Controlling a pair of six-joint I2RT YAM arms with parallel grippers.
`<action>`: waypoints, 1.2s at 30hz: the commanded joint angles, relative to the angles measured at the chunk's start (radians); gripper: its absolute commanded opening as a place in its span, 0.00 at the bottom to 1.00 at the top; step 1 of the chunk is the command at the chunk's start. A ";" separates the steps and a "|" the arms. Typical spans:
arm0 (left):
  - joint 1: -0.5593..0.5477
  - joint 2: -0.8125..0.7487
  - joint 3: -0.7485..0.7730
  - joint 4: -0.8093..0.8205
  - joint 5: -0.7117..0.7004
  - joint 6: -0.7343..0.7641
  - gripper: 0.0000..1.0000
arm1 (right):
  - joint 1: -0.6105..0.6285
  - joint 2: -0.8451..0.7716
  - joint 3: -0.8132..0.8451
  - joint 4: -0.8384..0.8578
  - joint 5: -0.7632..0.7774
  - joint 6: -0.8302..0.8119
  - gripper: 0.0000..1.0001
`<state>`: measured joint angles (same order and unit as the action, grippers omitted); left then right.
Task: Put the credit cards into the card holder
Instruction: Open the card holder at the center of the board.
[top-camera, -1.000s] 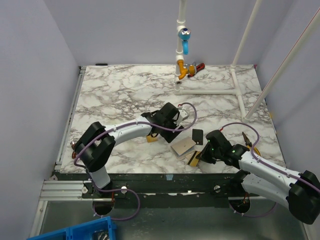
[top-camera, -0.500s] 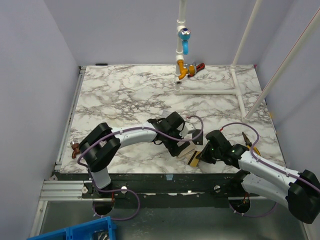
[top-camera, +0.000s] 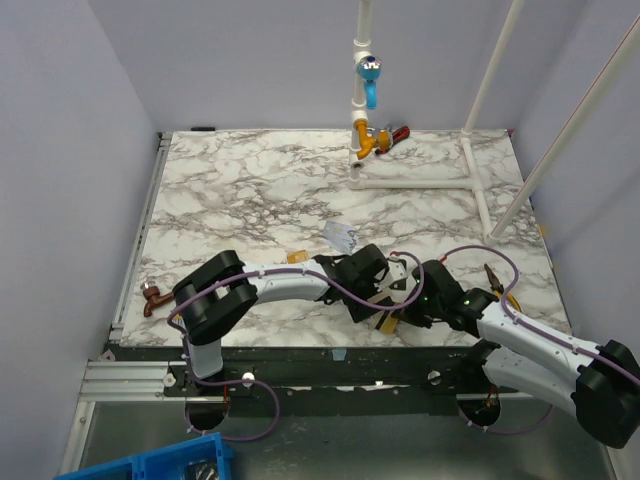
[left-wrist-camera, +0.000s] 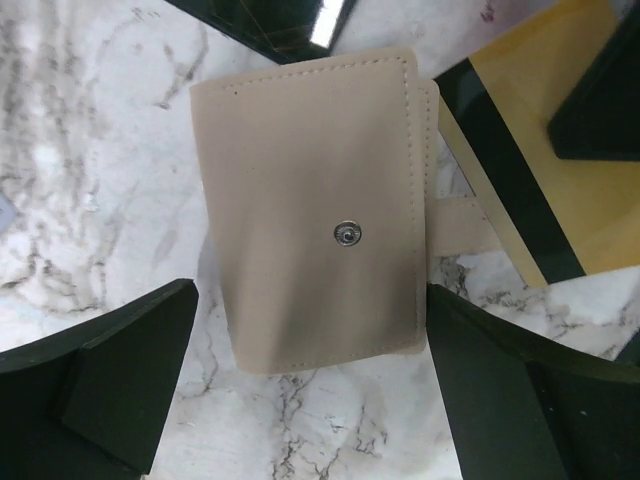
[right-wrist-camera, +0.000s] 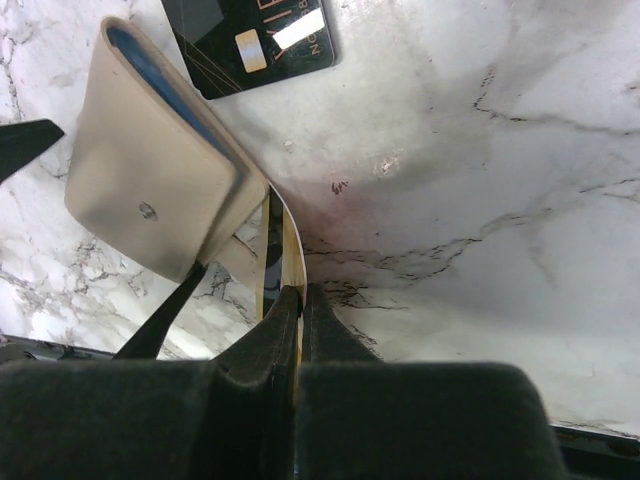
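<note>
Beige card holder (left-wrist-camera: 315, 205) is lying mid-frame inside the wide-open, empty left gripper (left-wrist-camera: 320, 385), likely for steadying, while the right gripper (right-wrist-camera: 298, 300) is pinching the gold card (right-wrist-camera: 270, 250) beside it.

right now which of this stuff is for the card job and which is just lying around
For the job:
card holder
gold-orange card, pinched in the right hand
black card
pale blue-silver card
orange card, partly hidden by the left arm

Lying about:
white pipe frame
red and black tool beside it
yellow-handled tool near the right edge
</note>
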<state>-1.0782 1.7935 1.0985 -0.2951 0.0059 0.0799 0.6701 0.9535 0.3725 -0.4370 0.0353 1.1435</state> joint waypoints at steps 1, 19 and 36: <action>-0.029 0.026 -0.008 0.082 -0.194 0.042 0.99 | -0.011 0.022 -0.045 -0.071 0.040 -0.021 0.01; 0.092 -0.034 0.080 -0.064 0.017 -0.041 0.86 | -0.015 0.027 -0.047 -0.065 0.037 -0.022 0.01; 0.105 0.042 0.201 -0.068 -0.038 -0.042 0.87 | -0.016 0.026 -0.047 -0.060 0.032 -0.027 0.01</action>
<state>-0.9806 1.8008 1.2655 -0.3752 0.0067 0.0364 0.6594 0.9611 0.3679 -0.4076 0.0319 1.1439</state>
